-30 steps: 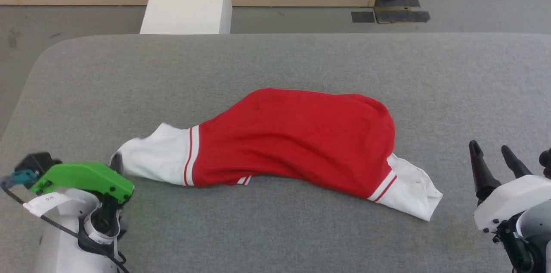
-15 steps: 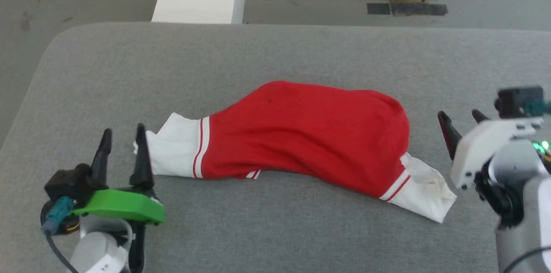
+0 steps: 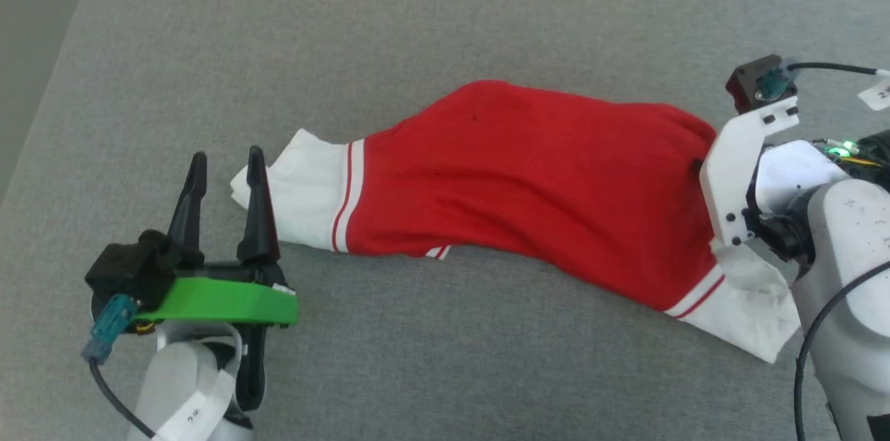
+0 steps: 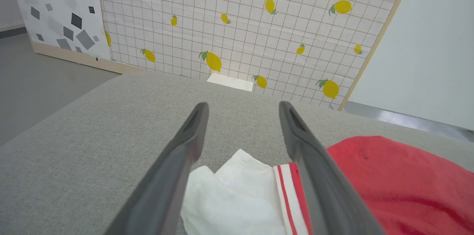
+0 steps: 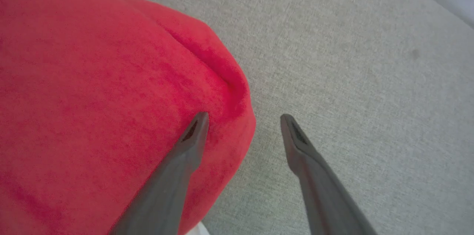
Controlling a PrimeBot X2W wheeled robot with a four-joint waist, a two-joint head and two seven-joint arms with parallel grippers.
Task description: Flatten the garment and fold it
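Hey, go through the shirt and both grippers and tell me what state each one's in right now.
garment: bunched lengthwise on the grey surface, not flattened, not folded.
left gripper: open at the white sleeve end, gripping nothing.
right gripper: open, one finger over the garment's red edge, the other over bare surface.

Open grey surface (image 3: 445, 17) around garment (image 3: 528, 183); garment lies below straight path between left pincer (image 3: 227, 154) and right pincer (image 5: 244, 117).
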